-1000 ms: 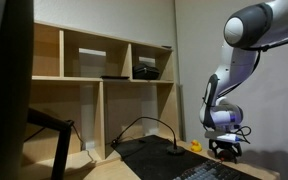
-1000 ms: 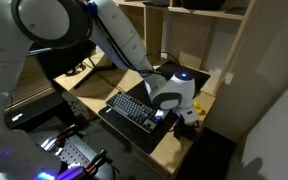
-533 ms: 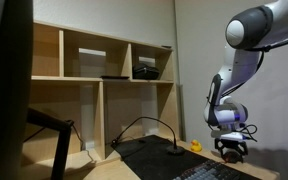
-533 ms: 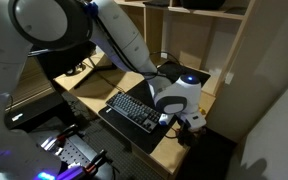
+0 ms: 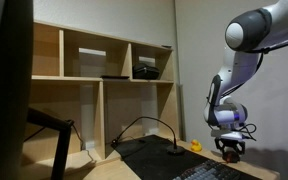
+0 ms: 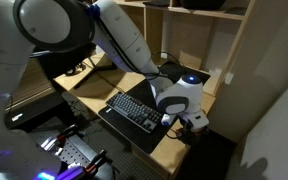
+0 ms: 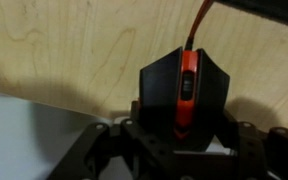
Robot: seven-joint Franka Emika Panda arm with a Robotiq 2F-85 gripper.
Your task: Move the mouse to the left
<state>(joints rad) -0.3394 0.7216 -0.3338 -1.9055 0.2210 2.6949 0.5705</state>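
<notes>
The mouse (image 7: 182,85) sits on the wooden desk (image 7: 64,50) right under the wrist camera, with its orange cable (image 7: 198,20) running off the top. The gripper (image 7: 181,140) straddles its rear end, a finger on each side, but honestly there's no telling whether they're pinching it or just close. There's plenty of bare wood left of and beyond the mouse. In an exterior view the gripper (image 6: 189,124) hangs near the desk's corner, just past the keyboard (image 6: 134,110). The yellow duck (image 5: 195,146) sits nearby.
</notes>
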